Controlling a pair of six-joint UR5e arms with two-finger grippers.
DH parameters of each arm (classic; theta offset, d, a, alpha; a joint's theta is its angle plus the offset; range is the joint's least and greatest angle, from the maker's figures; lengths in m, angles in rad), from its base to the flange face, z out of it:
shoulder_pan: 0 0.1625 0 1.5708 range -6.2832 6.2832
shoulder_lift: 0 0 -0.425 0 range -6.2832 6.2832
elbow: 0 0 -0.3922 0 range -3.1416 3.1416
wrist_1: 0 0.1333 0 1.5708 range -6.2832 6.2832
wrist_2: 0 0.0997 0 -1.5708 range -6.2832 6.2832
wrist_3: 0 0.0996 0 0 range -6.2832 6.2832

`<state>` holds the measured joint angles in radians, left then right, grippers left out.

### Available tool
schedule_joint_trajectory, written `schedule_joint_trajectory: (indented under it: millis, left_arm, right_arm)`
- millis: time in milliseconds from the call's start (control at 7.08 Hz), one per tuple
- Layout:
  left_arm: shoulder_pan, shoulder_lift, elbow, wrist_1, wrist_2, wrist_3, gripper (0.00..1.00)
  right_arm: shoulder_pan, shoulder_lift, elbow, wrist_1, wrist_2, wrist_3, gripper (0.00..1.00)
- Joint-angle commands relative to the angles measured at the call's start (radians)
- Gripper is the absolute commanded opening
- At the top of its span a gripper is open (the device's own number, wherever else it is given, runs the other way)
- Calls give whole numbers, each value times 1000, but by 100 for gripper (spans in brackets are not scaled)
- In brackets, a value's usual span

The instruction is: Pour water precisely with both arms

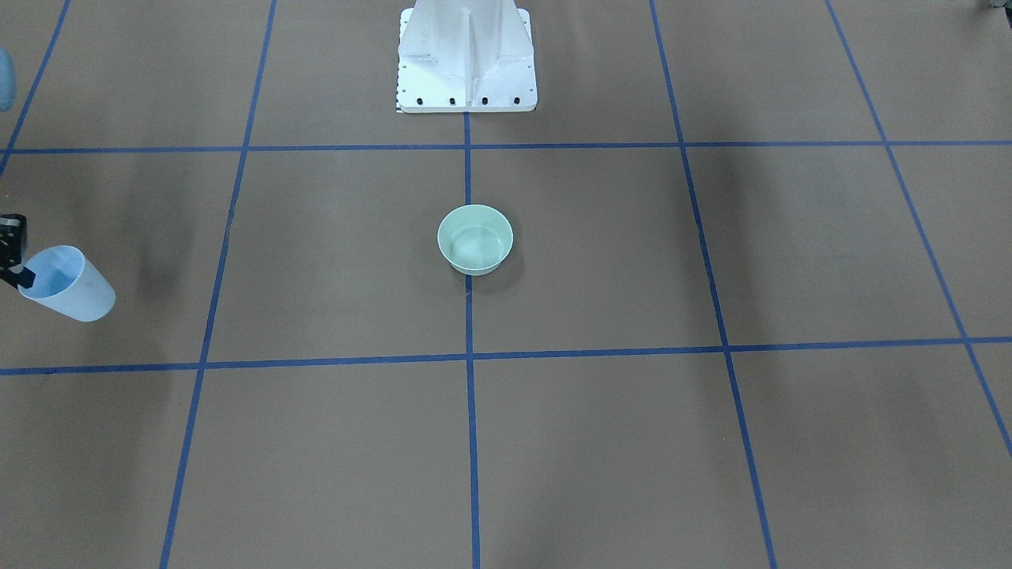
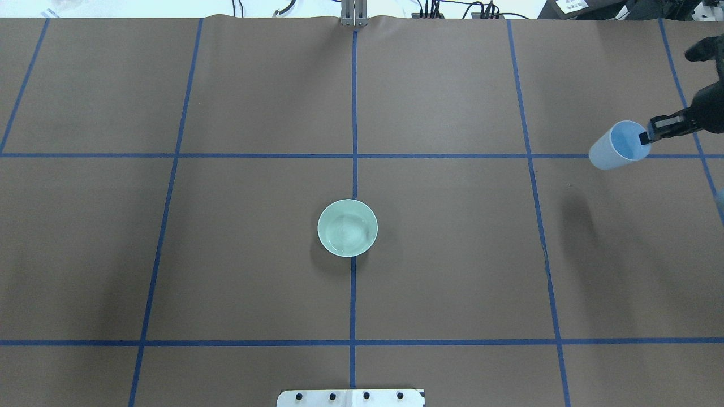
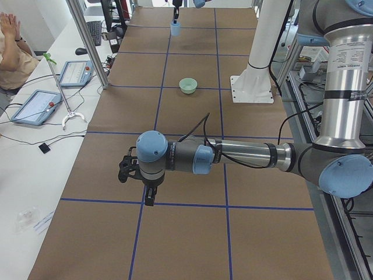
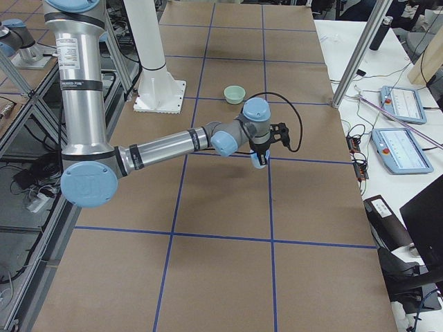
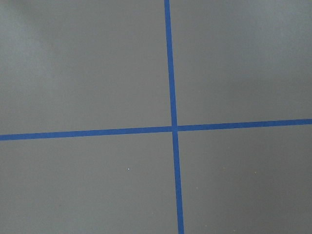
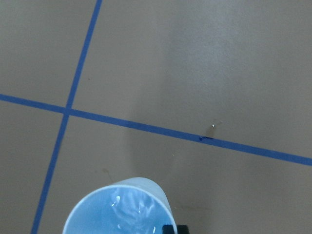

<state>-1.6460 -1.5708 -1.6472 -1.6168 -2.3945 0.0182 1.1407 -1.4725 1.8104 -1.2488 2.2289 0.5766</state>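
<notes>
In the front-facing view, the right hand pinched the rim of a pale blue cup at the left edge. The cup was tilted and clear of the brown worktop. A pale green bowl stood at the middle on a blue tape line, well apart from the cup and in front of the white pedestal.

From overhead, the right hand's fingers were closed on the cup's rim with one pad inside the mouth. The cup's shadow lay apart from it on the worktop.

From the left end, the left arm stretched low over the worktop, its left hand pointing down. Whether that hand was open or closed could not be told. A person sat at the side desk.

From the right end, the right arm reached out, the cup hanging under its wrist.

The left wrist camera showed only worktop and crossing tape lines.

In the right wrist view, the water showed as faint glints inside the cup at the bottom edge.
</notes>
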Motion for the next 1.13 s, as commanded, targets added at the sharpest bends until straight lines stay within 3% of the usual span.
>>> schedule_joint_trajectory:
  millis: [0,283,424,707,989]
  left_arm:
    - [2,-1,0,0,0,-1,100]
    - [2,-1,4,-2,0,-1,100]
    - [2,-1,7,-2,0,-1,100]
    - [2,-3,13,-2,0,-1,100]
    - [2,-3,13,3,0,-1,100]
  right_arm:
    - [-120,147,16,-137,-102,98,0]
    - [-270,307,96,-437,-252,288,0]
    - [-320,377,112,-557,-287,334,0]
    - [-447,467,106,-686,-417,428,0]
    - [-510,564,101,-841,-469,485,0]
